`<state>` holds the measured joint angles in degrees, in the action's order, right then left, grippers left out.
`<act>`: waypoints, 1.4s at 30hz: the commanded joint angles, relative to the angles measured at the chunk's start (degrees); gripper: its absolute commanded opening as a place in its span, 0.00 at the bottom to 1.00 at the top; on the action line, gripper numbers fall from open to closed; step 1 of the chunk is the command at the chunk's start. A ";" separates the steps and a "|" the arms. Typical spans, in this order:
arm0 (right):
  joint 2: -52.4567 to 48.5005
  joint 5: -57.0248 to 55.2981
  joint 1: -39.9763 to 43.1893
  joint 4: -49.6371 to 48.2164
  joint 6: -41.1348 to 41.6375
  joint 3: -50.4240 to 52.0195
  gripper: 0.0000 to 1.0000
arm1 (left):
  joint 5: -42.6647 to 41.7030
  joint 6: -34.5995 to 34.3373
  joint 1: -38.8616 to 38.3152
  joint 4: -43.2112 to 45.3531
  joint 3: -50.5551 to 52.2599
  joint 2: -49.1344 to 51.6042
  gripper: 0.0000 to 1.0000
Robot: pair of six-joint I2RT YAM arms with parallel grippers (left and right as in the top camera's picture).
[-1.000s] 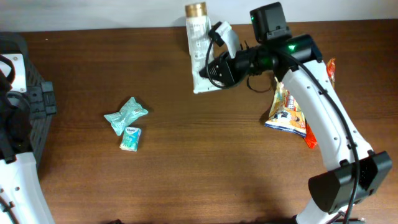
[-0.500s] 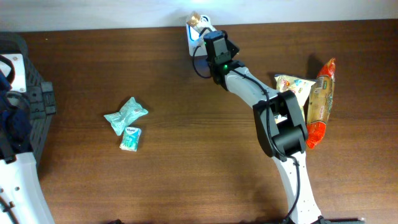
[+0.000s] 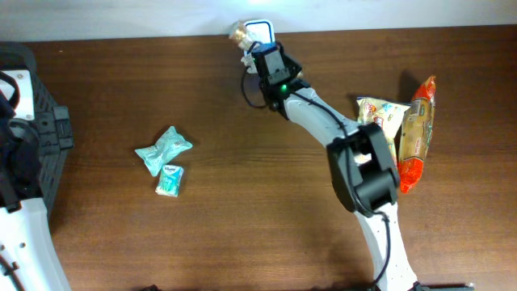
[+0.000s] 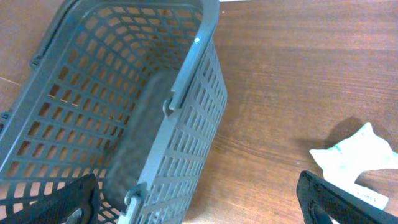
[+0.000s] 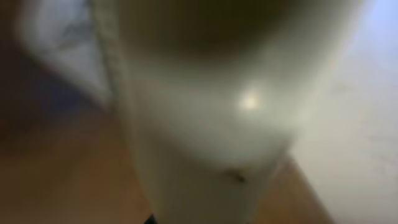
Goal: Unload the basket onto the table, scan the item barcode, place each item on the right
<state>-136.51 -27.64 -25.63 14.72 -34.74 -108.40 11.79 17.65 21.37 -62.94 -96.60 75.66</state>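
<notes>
The item is a white bottle (image 3: 257,33) with a gold cap (image 3: 238,34), tilted at the table's back edge. My right gripper (image 3: 265,50) is shut on its lower end, with the arm stretched far back. In the right wrist view the pale bottle body (image 5: 217,106) fills the blurred frame and hides the fingers. No barcode shows on it. My left gripper (image 4: 199,208) stands wide open over the rim of the grey basket (image 4: 186,81), nothing between its fingers.
A crumpled teal packet (image 3: 164,149) and a small teal pack (image 3: 169,179) lie left of centre. Snack bags (image 3: 380,121) and an orange bag (image 3: 418,133) lie at the right. The dark basket (image 3: 44,133) stands at the left edge. The packet (image 4: 357,158) also shows beside the basket.
The right arm has lowered the bottle at the table's rear edge. The left arm has not moved.
</notes>
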 commanded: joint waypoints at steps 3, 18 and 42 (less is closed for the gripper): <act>25.88 19.10 1.36 26.51 30.99 -1.33 0.04 | -0.44 0.66 0.17 0.24 -0.24 -0.02 0.99; 26.36 38.01 22.71 45.48 46.23 29.44 0.16 | -0.44 0.66 0.17 0.26 -0.24 -0.02 0.99; -0.15 52.35 -23.17 12.46 46.21 1.88 0.53 | -0.44 0.66 0.17 0.24 -0.24 -0.02 0.99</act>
<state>-135.94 27.90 -48.42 27.03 11.70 -106.50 11.79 17.65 21.37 -62.81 -96.57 75.77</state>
